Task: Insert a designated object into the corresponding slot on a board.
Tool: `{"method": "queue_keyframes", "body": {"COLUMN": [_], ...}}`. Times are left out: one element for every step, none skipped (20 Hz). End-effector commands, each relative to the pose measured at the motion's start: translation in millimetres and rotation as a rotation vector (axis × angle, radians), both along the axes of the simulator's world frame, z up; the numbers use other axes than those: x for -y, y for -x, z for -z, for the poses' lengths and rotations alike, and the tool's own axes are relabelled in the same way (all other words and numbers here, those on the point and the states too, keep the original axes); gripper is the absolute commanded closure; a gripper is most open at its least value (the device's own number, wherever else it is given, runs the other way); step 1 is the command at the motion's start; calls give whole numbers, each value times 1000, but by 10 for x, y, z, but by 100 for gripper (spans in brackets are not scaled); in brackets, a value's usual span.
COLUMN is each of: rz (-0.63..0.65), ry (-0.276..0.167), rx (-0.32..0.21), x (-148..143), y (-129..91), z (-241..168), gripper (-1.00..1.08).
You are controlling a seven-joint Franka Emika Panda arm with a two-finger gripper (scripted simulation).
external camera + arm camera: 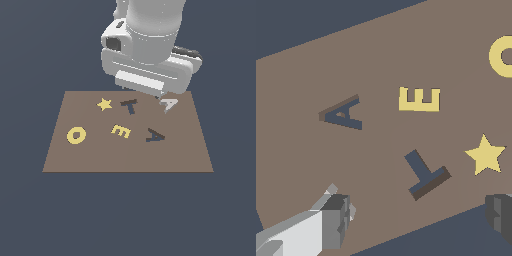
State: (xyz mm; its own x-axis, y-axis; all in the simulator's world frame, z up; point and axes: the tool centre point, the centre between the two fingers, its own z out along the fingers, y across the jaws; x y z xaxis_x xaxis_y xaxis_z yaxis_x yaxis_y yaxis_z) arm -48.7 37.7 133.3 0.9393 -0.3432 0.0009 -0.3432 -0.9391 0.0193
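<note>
The pale grey-white letter A piece lies flat near the far corner of the brown board on the exterior view's right. The arm's hand hangs just above and behind it, and its fingertips are hidden in that view. In the wrist view my gripper is open, with its two fingers wide apart near the board's edge and nothing between them. Only a pale sliver beside one finger may be the A piece. The dark A-shaped slot is empty and also shows in the wrist view.
The board also bears a dark T-shaped recess, a yellow E, a yellow star and a yellow O. Dark blue floor surrounds the board.
</note>
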Motion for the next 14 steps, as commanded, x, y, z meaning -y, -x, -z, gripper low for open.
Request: {"method": "queue_keyframes", "body": {"rz": [76,107,138,170,201,232,263,294,325,356,387,418,448,477], "ry": [-1,-2,-2,-3,-3,-4,-4,-4,-5,-5,-6,-6,-7,-7], "rx": [1,2,2,2,3,3,4,4,5,5,6,6,7,7], "x": [-80,-114,-149,-185,-222,-260,-298,-337,-377,-418,-459,-501,-541,-581], "y": [72,99,125,149,173,194,215,234,252,269,284,297,309,319], "z": [74,105,135,166,196,227,257,287,318,348,379,409,439,467], "gripper": [-92,-92,-92,-92,-92,-92,-92,-92,-92,-92,-92,-92,-92,-92]}}
